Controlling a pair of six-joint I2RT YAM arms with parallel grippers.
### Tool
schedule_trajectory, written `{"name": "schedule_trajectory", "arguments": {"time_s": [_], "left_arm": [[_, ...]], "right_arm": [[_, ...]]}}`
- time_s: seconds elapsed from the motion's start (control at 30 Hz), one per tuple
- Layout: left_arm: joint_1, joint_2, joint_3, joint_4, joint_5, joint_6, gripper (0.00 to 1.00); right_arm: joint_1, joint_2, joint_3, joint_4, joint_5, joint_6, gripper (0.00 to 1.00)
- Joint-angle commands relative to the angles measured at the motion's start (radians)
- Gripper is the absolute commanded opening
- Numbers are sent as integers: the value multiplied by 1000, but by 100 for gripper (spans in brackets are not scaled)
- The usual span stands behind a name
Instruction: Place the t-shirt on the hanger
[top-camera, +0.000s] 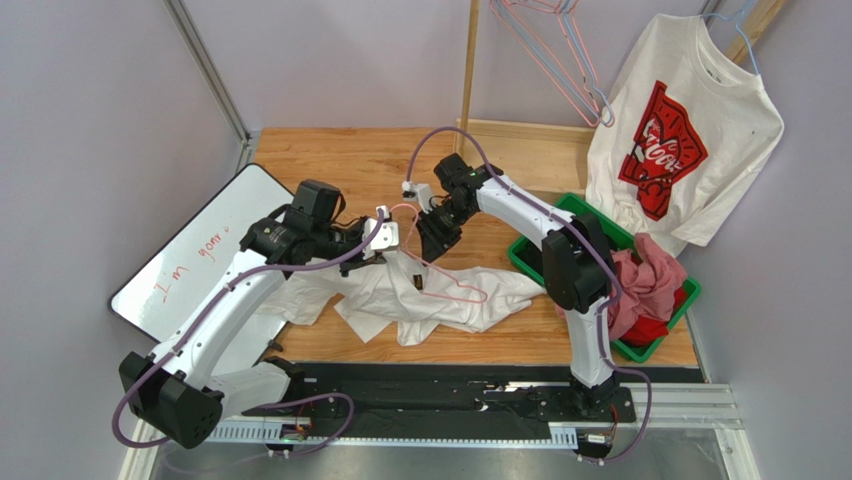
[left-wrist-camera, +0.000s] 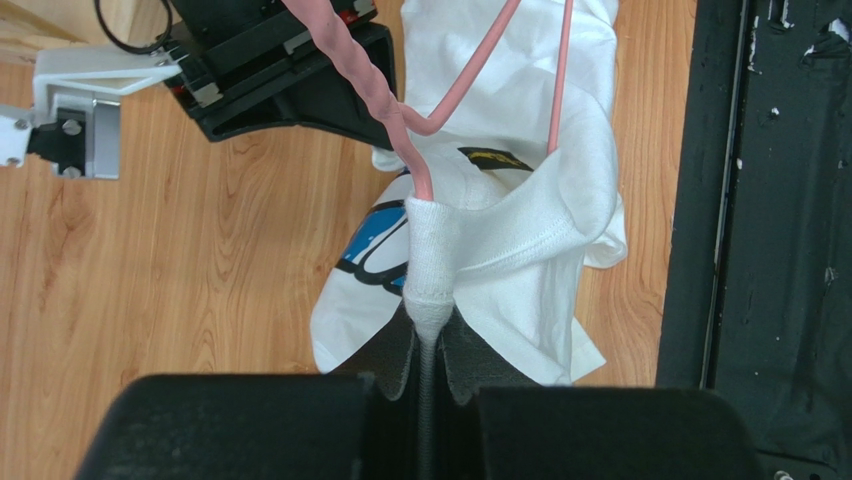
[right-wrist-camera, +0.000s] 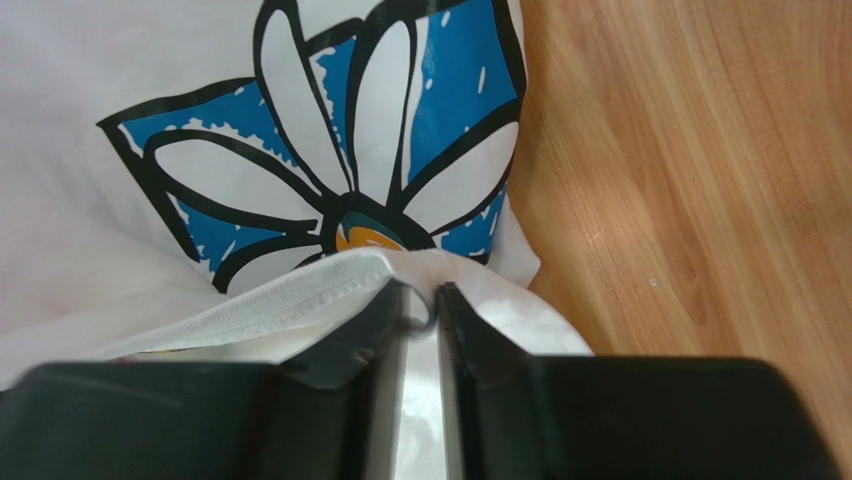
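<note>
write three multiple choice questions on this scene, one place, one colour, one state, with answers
1. Where does the green bin stand? A) on the whiteboard B) right of the right arm C) left of the left arm
2. The t-shirt's flower print is mainly: A) blue B) red C) green
3. The left pincer is: A) open B) shut on the t-shirt's collar C) shut on a red cloth
Answers: 1 B, the top view shows it beyond that arm. 2 A, blue fills the print between the petals. 3 B, white ribbing is clamped in it.
</note>
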Motion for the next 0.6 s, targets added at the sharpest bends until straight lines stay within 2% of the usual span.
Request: {"name": "schedule_trajectory", "arguments": {"time_s": [0.0,0.03,0.2,0.33,0.47,0.57], "left_arm": [[6,-62,-17,53,-20,-80,0],[14,-71,-25,73,-19,-116,0],[100,-145,-74,172,-20,-248,0],[131,-203,-120,254,-91,-351,0],[131,-212,-144,251,-180,-303,0],[129,-202,-154,231,-193,-262,0]], "right_arm": [[-39,-18,-12,-40,61,-40,2],[-53,-27,-33,-43,66,-40,0],[-174,-101,-83,-46,81,-28,0],[-225,-154,-138,-43,99,-28,0],[-267,-190,-133,-54,96,-17,0],[-287,-217,-95,-82,83,-26,0]]}}
